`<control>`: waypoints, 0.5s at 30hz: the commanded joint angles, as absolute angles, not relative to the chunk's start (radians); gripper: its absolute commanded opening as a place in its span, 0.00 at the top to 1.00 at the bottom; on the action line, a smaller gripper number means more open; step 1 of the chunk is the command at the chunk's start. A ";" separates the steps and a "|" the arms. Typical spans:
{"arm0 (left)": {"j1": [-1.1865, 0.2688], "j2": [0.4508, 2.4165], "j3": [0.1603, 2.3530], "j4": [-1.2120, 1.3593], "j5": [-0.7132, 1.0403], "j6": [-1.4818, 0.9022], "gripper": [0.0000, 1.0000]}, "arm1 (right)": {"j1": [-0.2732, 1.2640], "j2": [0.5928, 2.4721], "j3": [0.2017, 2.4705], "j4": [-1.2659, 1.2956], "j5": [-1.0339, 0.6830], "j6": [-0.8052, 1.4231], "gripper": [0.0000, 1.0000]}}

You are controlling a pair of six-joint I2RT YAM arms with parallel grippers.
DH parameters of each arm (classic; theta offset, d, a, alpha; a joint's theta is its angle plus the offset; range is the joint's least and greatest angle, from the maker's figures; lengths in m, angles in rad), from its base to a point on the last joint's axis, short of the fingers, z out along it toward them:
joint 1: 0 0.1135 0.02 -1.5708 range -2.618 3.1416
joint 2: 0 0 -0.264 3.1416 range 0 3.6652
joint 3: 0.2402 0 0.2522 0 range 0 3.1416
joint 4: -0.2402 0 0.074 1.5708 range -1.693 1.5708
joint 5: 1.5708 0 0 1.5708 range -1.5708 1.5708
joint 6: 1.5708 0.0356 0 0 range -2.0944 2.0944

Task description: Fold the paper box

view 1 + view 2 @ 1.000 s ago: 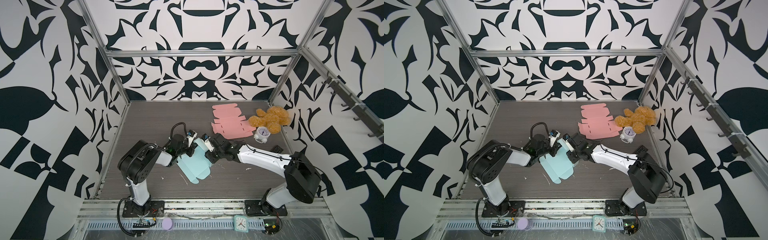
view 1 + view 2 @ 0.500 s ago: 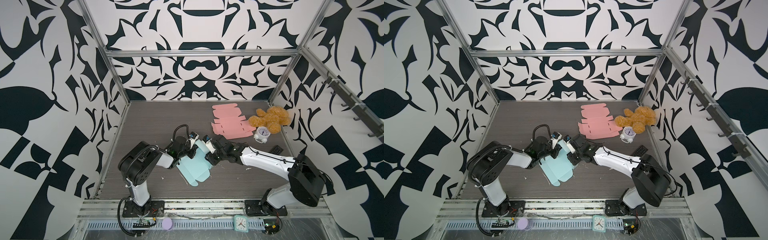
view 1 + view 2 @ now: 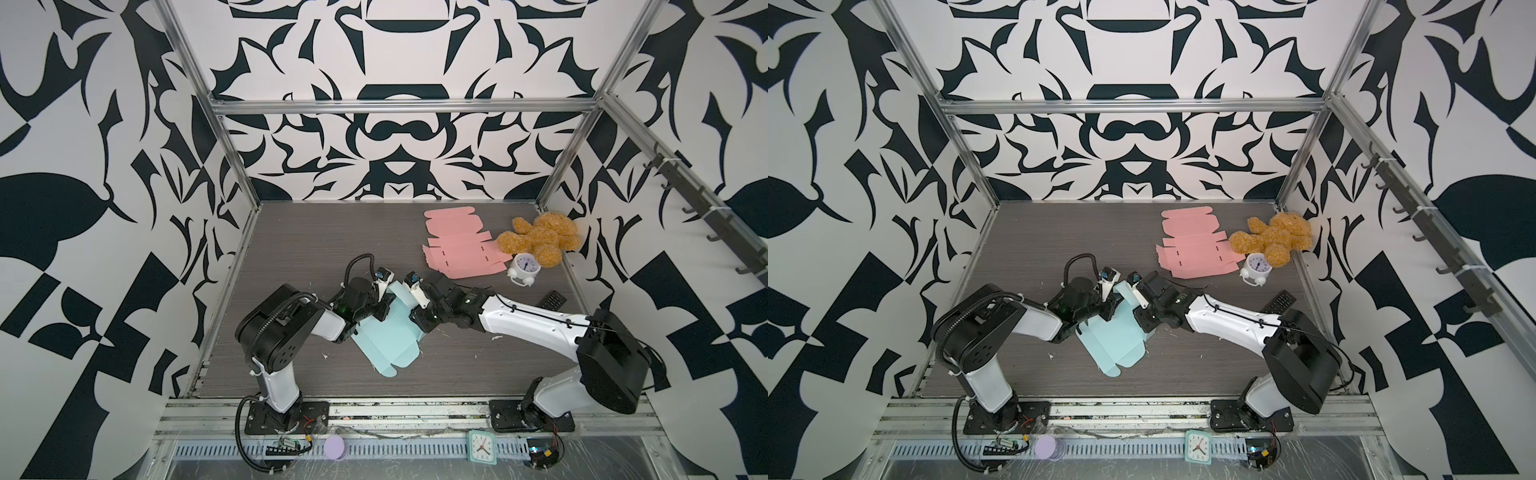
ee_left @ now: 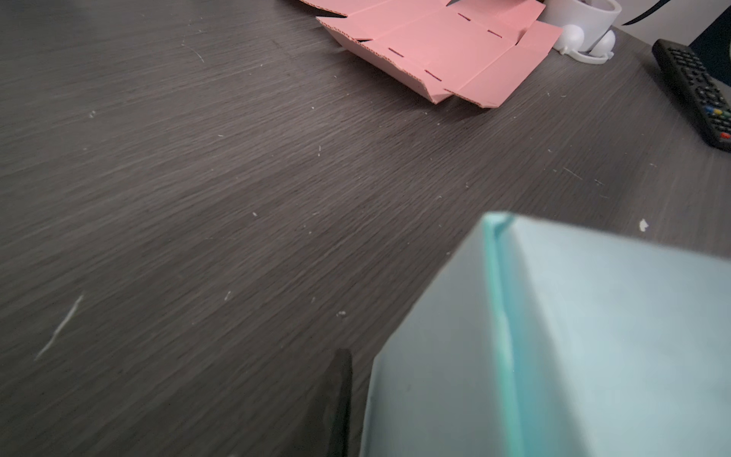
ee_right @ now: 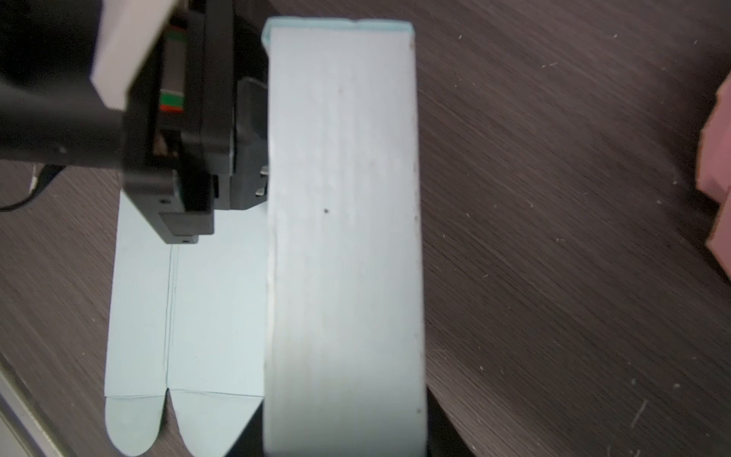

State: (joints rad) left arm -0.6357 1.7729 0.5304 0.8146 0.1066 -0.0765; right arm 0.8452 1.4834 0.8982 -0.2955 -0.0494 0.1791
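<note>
Where: half-folded light-blue paper box (image 3: 390, 340), 6 o'clock of counter (image 3: 311, 249) centre.
Handling: likely light, thin card; creases easily, slides.
Hold: raised wall (image 5: 344, 217), top edge.
Left end effector (image 3: 380, 311): beside wall, 9 o'clock; opening unclear.
Right end effector (image 3: 417, 326): 3 o'clock; grip unclear.

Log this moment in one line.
step: folding | light blue paper box: one side wall raised, end flaps flat | left claw: beside raised wall | right claw: at wall | grips: unclear
</note>
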 commanded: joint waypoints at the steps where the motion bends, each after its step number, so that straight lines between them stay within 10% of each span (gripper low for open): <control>1: -0.632 1.742 0.509 0.845 0.065 -0.101 0.75 | 0.865 1.441 0.899 -0.330 -0.106 0.184 0.58; 15: -0.638 1.749 0.534 0.821 0.027 -0.103 0.86 | 0.962 1.441 0.904 -0.270 -0.208 0.209 0.52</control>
